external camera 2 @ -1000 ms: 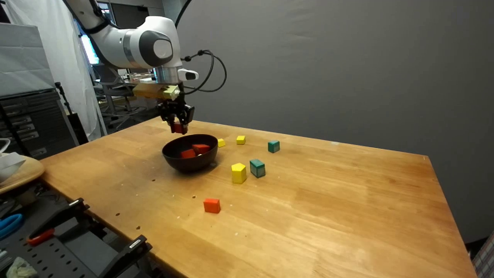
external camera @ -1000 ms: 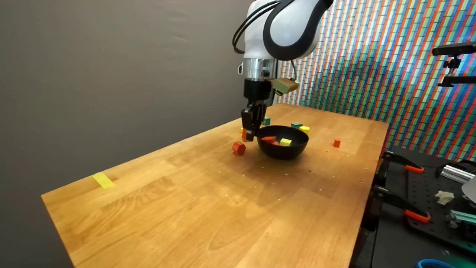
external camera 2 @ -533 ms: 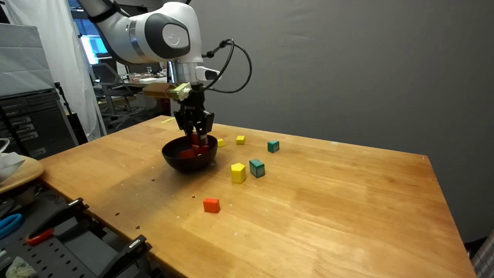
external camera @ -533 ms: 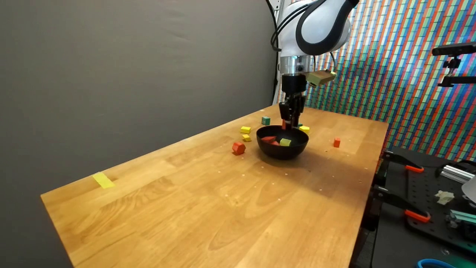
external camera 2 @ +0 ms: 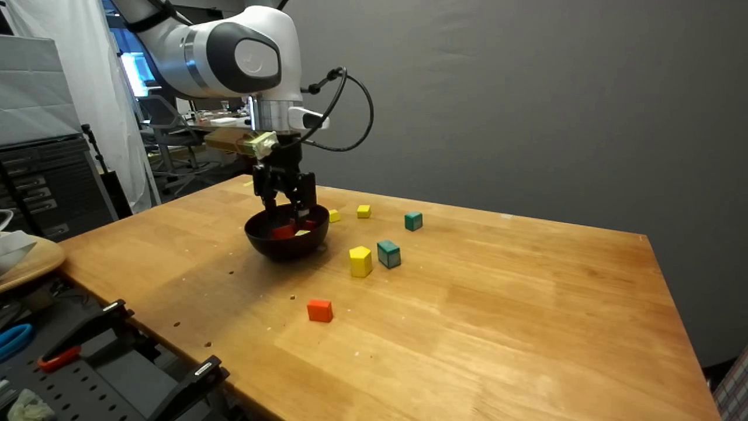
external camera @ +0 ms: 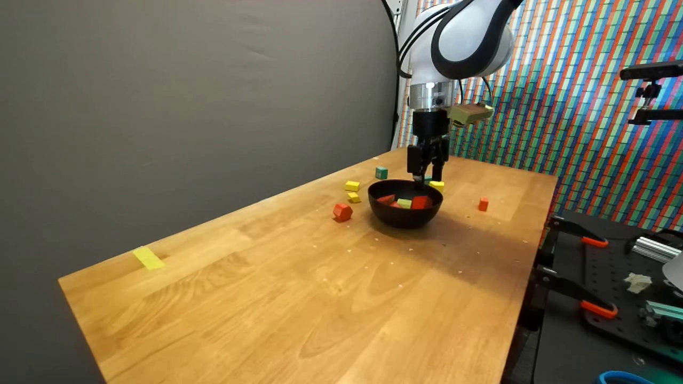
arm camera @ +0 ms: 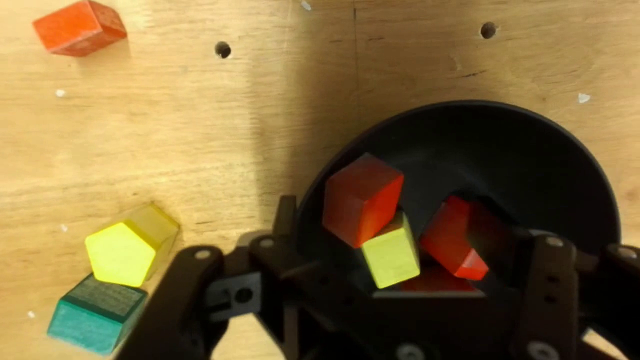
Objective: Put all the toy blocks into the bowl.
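- Bowl (external camera 2: 280, 251), black, round: on wooden table (external camera 2: 497, 321); taken as dial centre, 12 o'clock at picture top.
- Gripper (external camera 2: 286, 210), black: jaws standing apart, over the bowl.
- In bowl, wrist view: red block (arm camera: 362, 200) near 10; yellow block (arm camera: 392, 257) just beside it, near 9; second red block (arm camera: 452, 237) about the middle; third red block (arm camera: 437, 283), mostly hidden, near 7.
- On table, in an exterior view: small yellow block (external camera 2: 364, 211) between 2 and 3; another yellow block (external camera 2: 334, 216), same bearing, just beside the bowl; green block (external camera 2: 414, 221) at 3; second green block (external camera 2: 389, 255) between 3 and 4; pentagonal yellow block (external camera 2: 360, 262) just beside it, near 4; orange block (external camera 2: 319, 311) at 5.
- In an exterior view: faceted red block (external camera: 342, 212) at 9, near the bowl; flat yellow strip (external camera: 149, 257) between 8 and 9, well apart.
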Controlling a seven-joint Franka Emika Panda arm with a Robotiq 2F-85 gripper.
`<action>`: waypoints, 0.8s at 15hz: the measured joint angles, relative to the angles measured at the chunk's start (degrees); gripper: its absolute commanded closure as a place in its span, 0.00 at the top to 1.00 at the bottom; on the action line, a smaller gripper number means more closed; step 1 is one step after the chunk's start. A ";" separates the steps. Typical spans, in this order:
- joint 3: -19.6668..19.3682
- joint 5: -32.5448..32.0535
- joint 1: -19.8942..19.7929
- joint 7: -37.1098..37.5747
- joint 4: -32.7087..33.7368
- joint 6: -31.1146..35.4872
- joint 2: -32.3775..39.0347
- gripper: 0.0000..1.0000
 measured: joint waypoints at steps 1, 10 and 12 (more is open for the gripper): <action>0.34 0.06 0.02 0.00 -0.40 0.00 -1.14 1.00; 4.38 -15.73 5.32 10.34 0.61 11.43 -8.96 1.00; 4.66 -20.30 6.79 13.36 3.61 12.11 -5.71 1.00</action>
